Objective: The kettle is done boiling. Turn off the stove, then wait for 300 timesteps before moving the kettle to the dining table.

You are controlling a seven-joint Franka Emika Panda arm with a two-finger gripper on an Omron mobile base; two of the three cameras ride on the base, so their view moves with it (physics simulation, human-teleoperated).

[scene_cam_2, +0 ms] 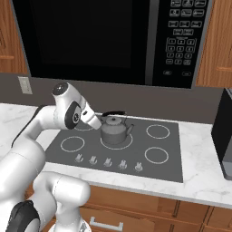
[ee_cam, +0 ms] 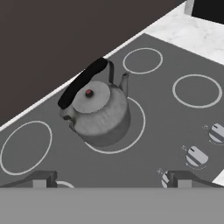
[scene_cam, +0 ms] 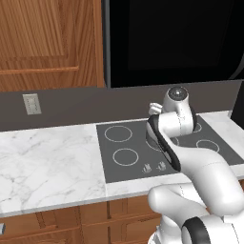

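Observation:
The grey kettle [scene_cam_2: 114, 130] with its black arched handle stands upright on the centre burner ring of the dark stove [scene_cam_2: 136, 149]. In the hand view the kettle [ee_cam: 98, 113] sits just ahead, its spout pointing away toward the far burners. My gripper [scene_cam_2: 96, 123] hovers beside the kettle's left flank, a little above the glass and apart from it. Its fingertips [ee_cam: 41, 179] stand wide open with nothing between them, the gripper [ee_cam: 113, 179] empty. A row of silver knobs [scene_cam_2: 108, 162] runs along the stove's front edge. The dining table is out of view.
A black microwave [scene_cam_2: 113, 41] hangs over the stove [scene_cam: 124, 143]. A dark appliance [scene_cam_2: 224, 136] stands on the marble counter [scene_cam: 47, 162] at the right. A wall socket [scene_cam: 32, 103] sits on the grey backsplash, with wooden cabinets above and below.

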